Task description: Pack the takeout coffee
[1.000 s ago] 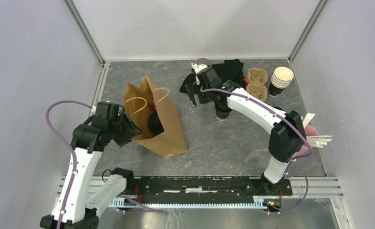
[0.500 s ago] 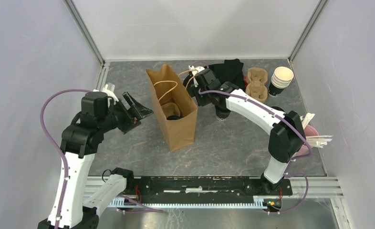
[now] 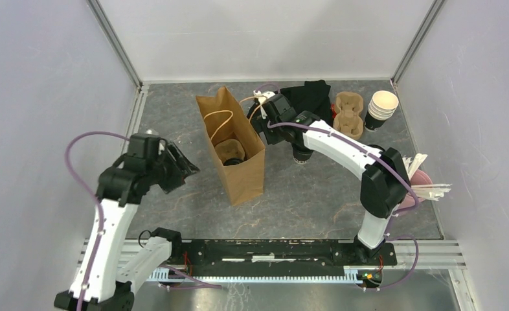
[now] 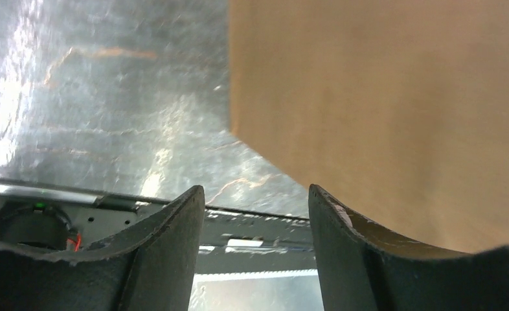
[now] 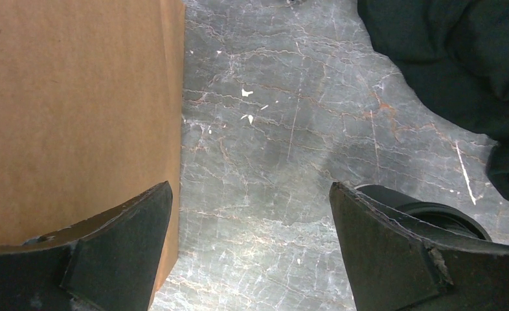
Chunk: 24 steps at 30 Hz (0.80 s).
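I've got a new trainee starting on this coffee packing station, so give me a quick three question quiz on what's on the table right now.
1. Fill in the blank: the left end effector and the right end effector both stand ____ and hold nothing.
2. True or false: the paper bag lies flat on the table.
3. Where is the lidded cup that is not yet bagged? A, in the left end effector. B, standing on the table to the right of the bag in the top view. C, tipped over against the back wall.

Key: 1, open. 2, false, it stands upright. 3, B.
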Each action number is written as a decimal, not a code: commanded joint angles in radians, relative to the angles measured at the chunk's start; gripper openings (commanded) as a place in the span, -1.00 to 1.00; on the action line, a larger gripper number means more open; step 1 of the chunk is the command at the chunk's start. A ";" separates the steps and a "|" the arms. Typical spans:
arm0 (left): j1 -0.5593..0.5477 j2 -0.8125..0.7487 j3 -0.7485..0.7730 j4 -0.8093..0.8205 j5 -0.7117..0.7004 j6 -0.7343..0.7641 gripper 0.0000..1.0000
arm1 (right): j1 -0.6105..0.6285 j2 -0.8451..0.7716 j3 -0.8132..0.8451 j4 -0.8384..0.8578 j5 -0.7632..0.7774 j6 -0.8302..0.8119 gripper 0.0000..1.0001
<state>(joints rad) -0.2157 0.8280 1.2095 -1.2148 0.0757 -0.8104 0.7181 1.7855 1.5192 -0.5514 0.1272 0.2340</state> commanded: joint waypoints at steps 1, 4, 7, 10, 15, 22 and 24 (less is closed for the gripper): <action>-0.001 0.045 -0.169 0.120 0.029 -0.068 0.32 | -0.005 0.037 0.043 0.048 -0.023 -0.013 0.96; -0.001 0.086 -0.297 0.277 0.166 -0.104 0.24 | -0.005 0.073 0.062 0.065 -0.053 -0.012 0.96; 0.001 0.147 -0.394 0.365 0.189 -0.105 0.22 | -0.008 0.107 0.085 0.080 -0.080 -0.020 0.96; 0.001 0.229 -0.474 0.463 0.255 -0.119 0.16 | -0.008 0.138 0.125 0.076 -0.099 -0.038 0.96; 0.000 0.352 -0.511 0.545 0.300 -0.151 0.07 | -0.015 0.145 0.105 0.126 -0.125 -0.043 0.96; -0.021 0.446 -0.643 0.758 0.451 -0.412 0.06 | -0.023 0.167 0.080 0.211 -0.170 -0.044 0.96; -0.058 0.460 -0.651 0.799 0.455 -0.482 0.06 | -0.031 0.190 0.108 0.214 -0.179 -0.037 0.96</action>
<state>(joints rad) -0.2268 1.2697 0.5972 -0.5659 0.4332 -1.0748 0.6987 1.9347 1.5944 -0.4099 -0.0093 0.2050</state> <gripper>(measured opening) 0.534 0.979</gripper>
